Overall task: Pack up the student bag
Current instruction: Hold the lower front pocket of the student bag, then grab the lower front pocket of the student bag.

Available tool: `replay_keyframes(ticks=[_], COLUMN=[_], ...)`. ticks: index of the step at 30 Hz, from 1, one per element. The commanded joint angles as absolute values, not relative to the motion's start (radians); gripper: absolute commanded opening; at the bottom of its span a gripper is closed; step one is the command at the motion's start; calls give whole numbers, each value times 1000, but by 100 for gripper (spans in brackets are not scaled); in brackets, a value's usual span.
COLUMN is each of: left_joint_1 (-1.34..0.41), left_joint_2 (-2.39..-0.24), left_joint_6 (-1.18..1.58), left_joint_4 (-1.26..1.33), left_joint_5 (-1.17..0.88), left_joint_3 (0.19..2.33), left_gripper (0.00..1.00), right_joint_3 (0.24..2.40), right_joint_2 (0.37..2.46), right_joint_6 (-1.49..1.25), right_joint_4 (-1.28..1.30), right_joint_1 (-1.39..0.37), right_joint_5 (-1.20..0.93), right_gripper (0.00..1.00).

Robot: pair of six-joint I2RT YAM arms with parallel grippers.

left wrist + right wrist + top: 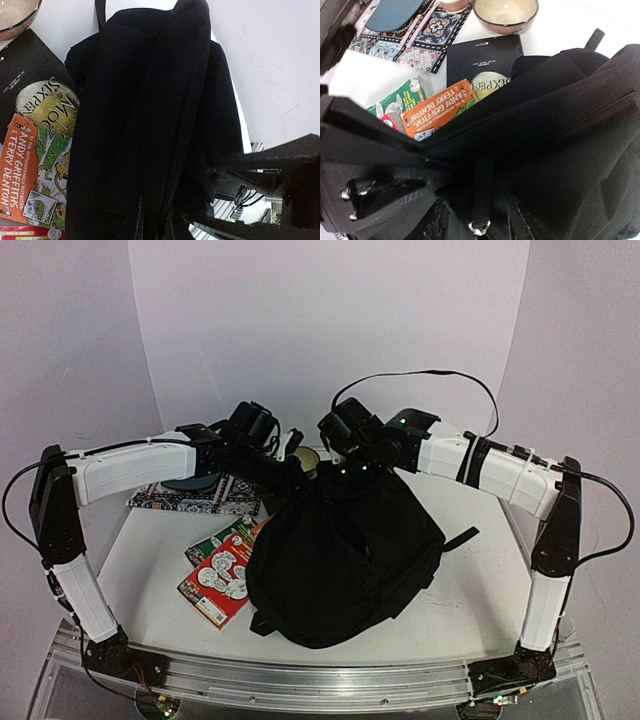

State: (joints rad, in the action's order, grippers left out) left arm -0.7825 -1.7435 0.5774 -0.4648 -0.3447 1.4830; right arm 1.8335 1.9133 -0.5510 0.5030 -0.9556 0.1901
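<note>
The student bag (340,560), a large black fabric backpack, lies in the middle of the table. Both arms meet at its far top edge. My left gripper (291,473) pinches a fold of the bag's fabric (150,125), its two fingers (139,222) close together on it. My right gripper (342,473) hovers at the same edge with its fingers (436,222) apart. A black webbing pull with a metal ring (480,229) lies between them, touching neither. Its fingers hold nothing.
Left of the bag lie books: an orange comic-style one (440,107), a black one (485,60), and red ones (215,580). A tan bowl (505,15) and a patterned cloth (190,497) with a blue-grey item (392,15) sit behind them.
</note>
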Motion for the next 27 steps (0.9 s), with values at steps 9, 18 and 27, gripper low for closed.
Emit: replay_keyframes(ticks=[9, 18, 27], left_joint_1=[-804, -808, -759], left_joint_2=[-1724, -1709, -1684], left_joint_6=[583, 566, 604], left_joint_4=[-381, -382, -398], left_joint_5=[-361, -343, -247], left_joint_3=[1535, 1532, 1496], left_gripper=[0, 0, 0], right_joint_3=[1886, 1883, 1778], right_joint_2=[1953, 1967, 1847], right_joint_6=[-552, -540, -513], right_joint_4=[499, 490, 444], right_joint_1=[-923, -910, -910], right_joint_5=[156, 134, 57], right_gripper=[35, 14, 1])
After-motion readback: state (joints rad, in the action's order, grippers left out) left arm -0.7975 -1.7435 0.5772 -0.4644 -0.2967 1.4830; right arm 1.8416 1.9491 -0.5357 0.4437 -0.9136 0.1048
